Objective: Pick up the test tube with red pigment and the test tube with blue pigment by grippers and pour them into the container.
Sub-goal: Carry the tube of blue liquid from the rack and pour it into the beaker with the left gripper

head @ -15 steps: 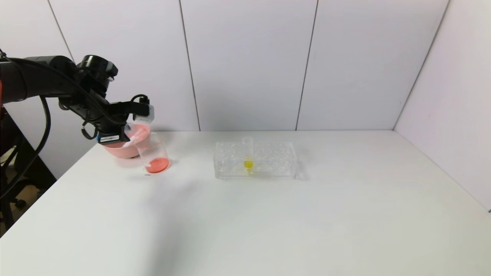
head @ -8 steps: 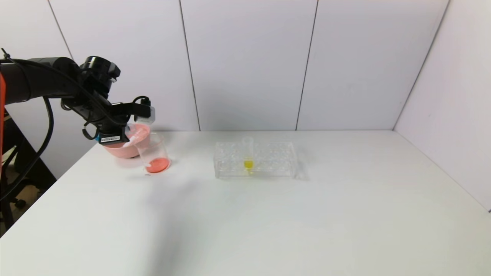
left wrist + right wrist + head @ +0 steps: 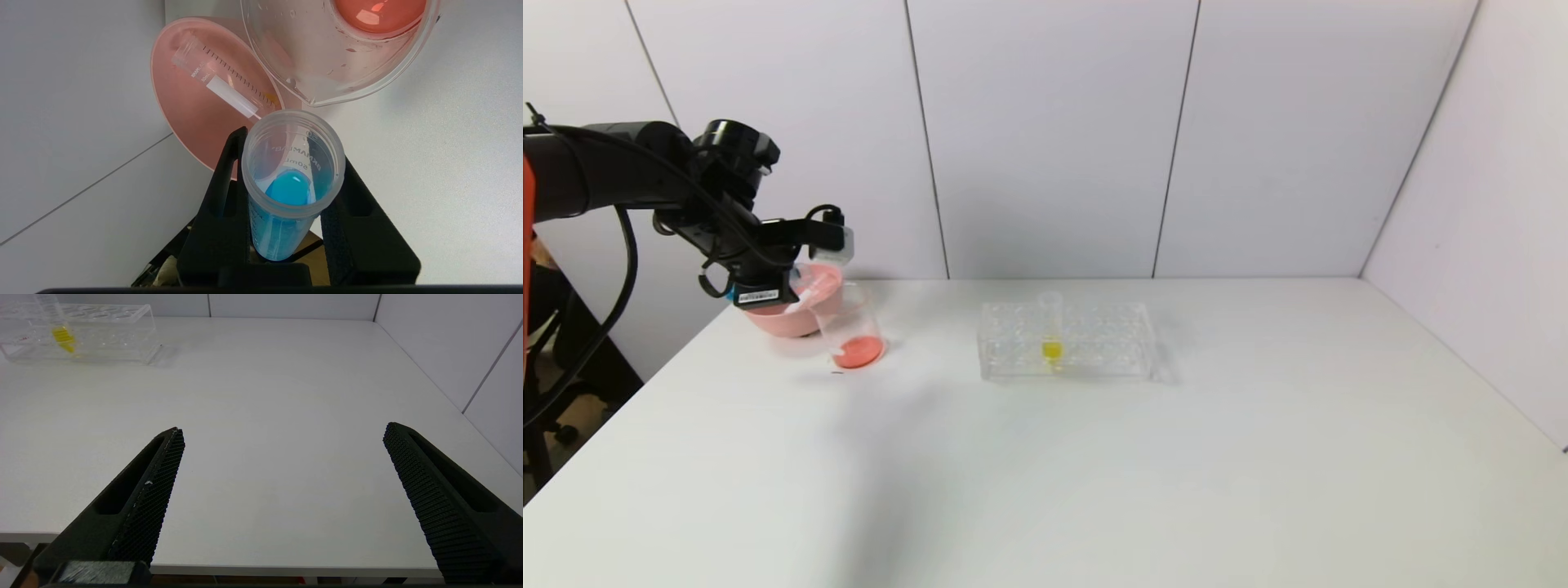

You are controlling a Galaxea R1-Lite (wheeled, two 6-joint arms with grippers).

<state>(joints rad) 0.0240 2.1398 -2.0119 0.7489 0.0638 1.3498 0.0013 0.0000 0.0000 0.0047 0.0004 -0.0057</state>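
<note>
My left gripper [image 3: 798, 294] is shut on the test tube with blue pigment [image 3: 292, 179] and holds it tilted over the table's far left. The tube's open mouth is just short of the lip of the container [image 3: 339, 53]. The blue liquid sits in the tube's bottom. The container [image 3: 854, 331], a clear beaker, holds orange-red liquid at its bottom. A clear tube with a faint orange trace [image 3: 222, 83] lies in the pink bowl [image 3: 192, 122]. My right gripper [image 3: 284, 433] is open and empty, low at the table's front edge, out of the head view.
The pink bowl [image 3: 783, 320] stands right behind the beaker at the far left. A clear tube rack [image 3: 1094, 339] stands mid-table with one yellow-liquid tube [image 3: 1051, 331] upright in it; it also shows in the right wrist view [image 3: 102, 339]. Wall panels close the back and right.
My left arm has held almost still with the blue tube. The beaker, bowl and rack have not moved.
</note>
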